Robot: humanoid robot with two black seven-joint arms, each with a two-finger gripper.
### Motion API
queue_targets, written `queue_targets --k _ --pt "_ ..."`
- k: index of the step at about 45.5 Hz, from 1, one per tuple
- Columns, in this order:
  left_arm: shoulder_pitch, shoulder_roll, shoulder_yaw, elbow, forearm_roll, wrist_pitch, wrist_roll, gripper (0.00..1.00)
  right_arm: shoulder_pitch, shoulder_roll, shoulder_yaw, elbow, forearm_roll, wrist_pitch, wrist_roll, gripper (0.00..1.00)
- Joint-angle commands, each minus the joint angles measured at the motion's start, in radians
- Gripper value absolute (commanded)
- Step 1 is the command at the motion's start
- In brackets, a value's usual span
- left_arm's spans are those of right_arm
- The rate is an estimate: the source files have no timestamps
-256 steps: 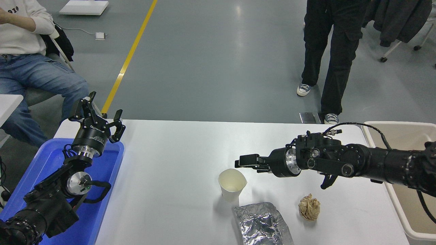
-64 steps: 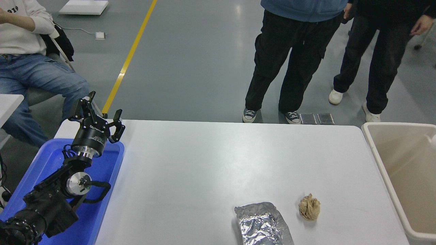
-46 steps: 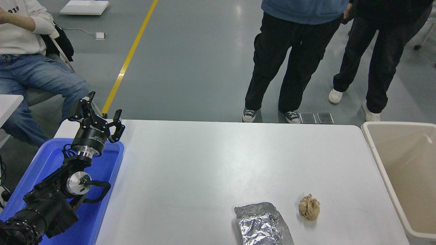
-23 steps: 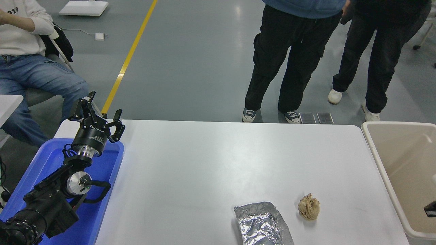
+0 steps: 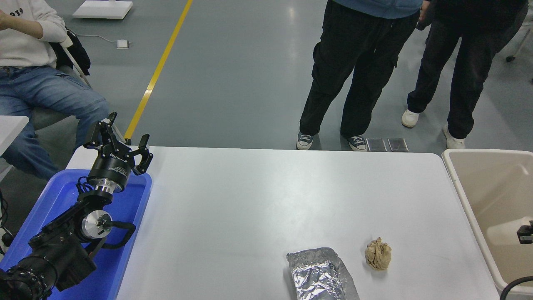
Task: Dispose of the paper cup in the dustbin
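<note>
**A:** What is the right claw (image 5: 525,233) doing?

**B:** Only a small black piece of it shows at the right edge, over the inside of the dustbin (image 5: 456,183). I cannot tell whether it is spread or pressed together. A loop of black cable (image 5: 514,286) shows below it, near the bin's near corner.

**A:** And the paper cup?

**B:** It is nowhere on the table (image 5: 258,200). A pale patch low inside the bin could be the cup, but I cannot tell. My guess is that the cup is in the bin and the job is about done.

**A:** So what could go wrong?

**B:** Mostly the way out. The claw is held high over the bin, but a sideways pull that dips could catch the thick rim and shove or tip the bin. The cable could also snag on that near corner. Lifting straight up first looks safer.

**A:** Is there room once it's over the table?

**B:** Plenty in the middle. Near the front edge lie a paper ball (image 5: 378,253) and, just to its left, a foil packet (image 5: 320,275). A low sweep there could knock either one off.

**A:** And the far side?

**B:** Two people (image 5: 354,62) stand close to the far edge, so reaching that way is risky. The left claw (image 5: 123,133) is parked with its fingers spread over the blue tray (image 5: 125,208), well apart from all this.
</note>
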Motion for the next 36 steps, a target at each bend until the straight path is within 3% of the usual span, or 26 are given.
queue_targets --k 1,12,29,36 --pt "0.0 0.001 -0.001 0.0 0.0 -0.001 0.0 1.0 -0.008 -0.015 0.001 0.003 -0.002 0.017 -0.014 1.0" --pt "0.003 0.005 -0.001 -0.001 0.0 -0.001 0.0 1.0 -0.017 -0.021 -0.059 0.007 -0.031 0.184 -0.025 1.0" --pt "0.0 0.001 -0.001 0.0 0.0 -0.001 0.0 1.0 0.158 -0.023 -0.298 0.109 -0.135 0.647 -0.008 1.0" --pt "0.0 0.001 0.001 0.0 0.0 -0.001 0.0 1.0 0.239 -0.024 -0.312 0.245 -0.17 0.675 0.0 1.0"
